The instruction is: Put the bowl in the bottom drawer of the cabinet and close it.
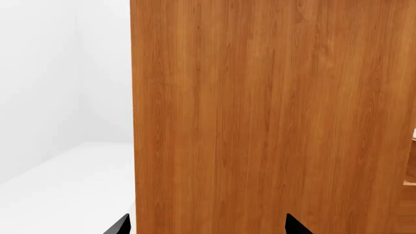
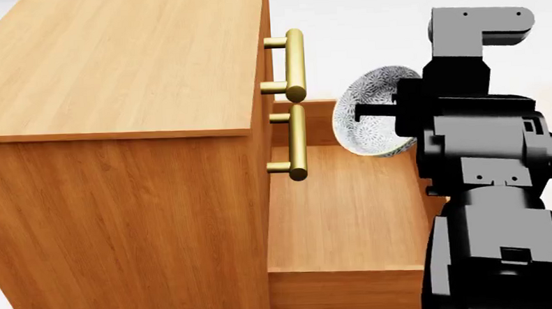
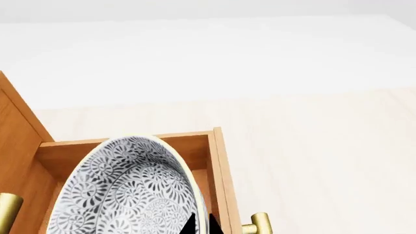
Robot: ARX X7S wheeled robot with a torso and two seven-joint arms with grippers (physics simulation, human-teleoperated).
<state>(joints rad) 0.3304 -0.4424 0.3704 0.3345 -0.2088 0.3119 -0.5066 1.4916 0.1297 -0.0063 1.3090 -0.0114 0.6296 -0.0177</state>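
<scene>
My right gripper (image 3: 200, 226) pinches the round, lace-patterned bowl (image 2: 372, 112) on edge above the open wood-grain bottom drawer (image 2: 344, 214); my left gripper (image 1: 204, 225) is spread.

Setting is a bare simulated test space, not a furnished room. Evidence: plain white walls (image 1: 46, 73) and a featureless white floor (image 1: 65, 190), with a pale wood-toned floor area (image 3: 325, 161) elsewhere. The one furnishing is a wood-grain cabinet (image 2: 116, 133) with brass bar handles (image 2: 294, 63). Surfaces are uniformly clean and evenly lit, consistent with a render.
</scene>
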